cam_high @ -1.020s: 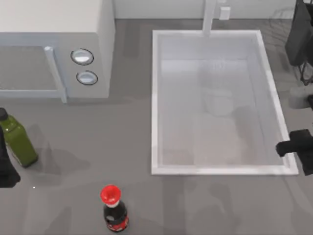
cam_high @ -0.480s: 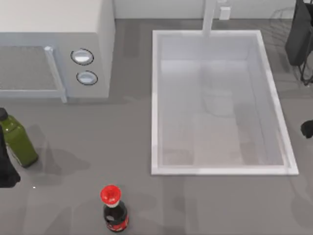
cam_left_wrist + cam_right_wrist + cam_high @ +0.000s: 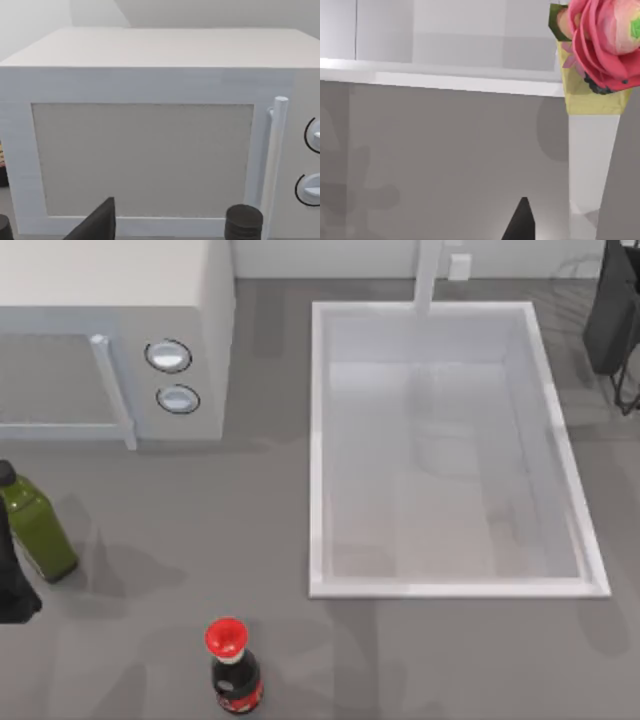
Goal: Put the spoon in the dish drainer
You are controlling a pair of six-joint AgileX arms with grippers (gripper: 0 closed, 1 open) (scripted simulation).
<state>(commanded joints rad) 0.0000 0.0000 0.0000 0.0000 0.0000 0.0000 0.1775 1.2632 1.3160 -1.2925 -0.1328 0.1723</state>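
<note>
Top view now has no dark gripper at the sink's right edge, unlike a moment ago; its finger spread I cannot tell, no spoon is visible, and the drainer sits upper right.

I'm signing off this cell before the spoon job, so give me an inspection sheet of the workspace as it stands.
Surface: grey counter, no spills seen.
Job's things: dark wire dish drainer at the top view's far right corner, seen in part.
Clutter: green bottle at the left edge; red-capped dark bottle near the front edge, both upright.
Grippers: left arm parked at the left edge beside the green bottle; right gripper above the counter, near a pink flower.
Cables: nothing seen.
Surroundings: white microwave, door closed; large white sink basin with nothing seen inside.
</note>
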